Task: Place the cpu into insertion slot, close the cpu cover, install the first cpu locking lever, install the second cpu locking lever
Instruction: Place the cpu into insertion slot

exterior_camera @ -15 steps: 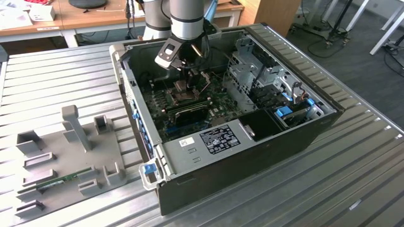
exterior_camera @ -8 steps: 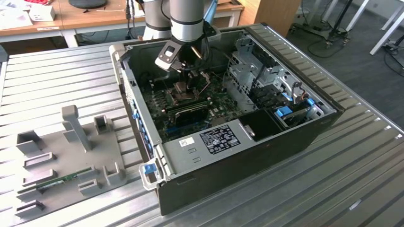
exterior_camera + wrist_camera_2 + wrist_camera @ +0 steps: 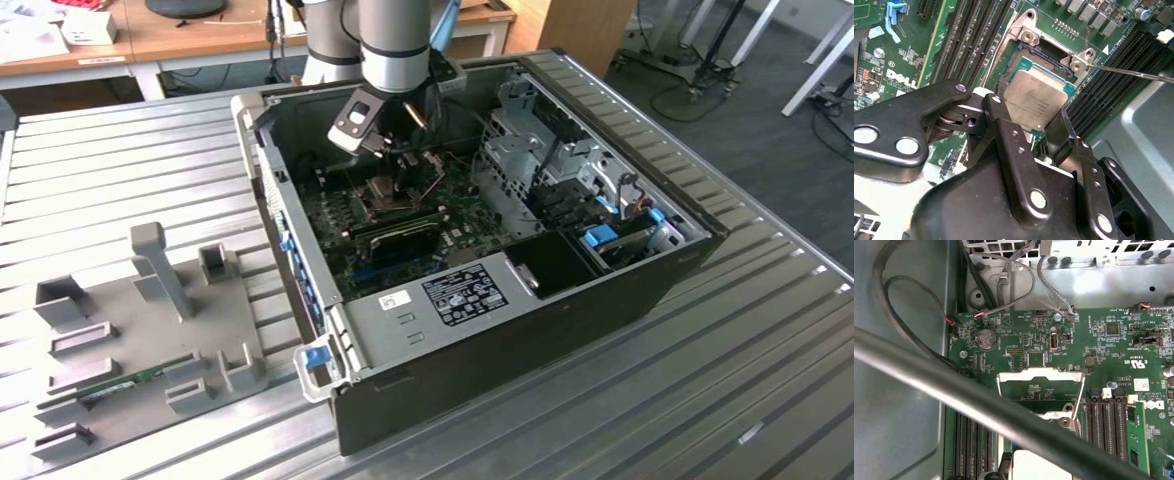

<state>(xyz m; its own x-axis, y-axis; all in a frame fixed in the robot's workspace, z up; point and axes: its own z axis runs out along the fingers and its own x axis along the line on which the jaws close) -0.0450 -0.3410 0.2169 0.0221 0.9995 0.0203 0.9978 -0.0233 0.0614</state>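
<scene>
Gripper [image 3: 1029, 115]: closed to cpu [image 3: 1036, 95] width, chip clamped at two edges, held at slot [image 3: 1025, 54]; seating possibly incomplete. Cover [image 3: 1040, 374] raised. Memory slots [image 3: 971, 30] alongside.

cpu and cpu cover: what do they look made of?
cpu: metal lid, silvery-tan, matte with a soft sheen and no coating visible; the green rim under it looks like circuit-board laminate.
cpu cover: thin sheet metal, bright silvery, probably steel; it has thin edges and a cut-out middle.
</scene>
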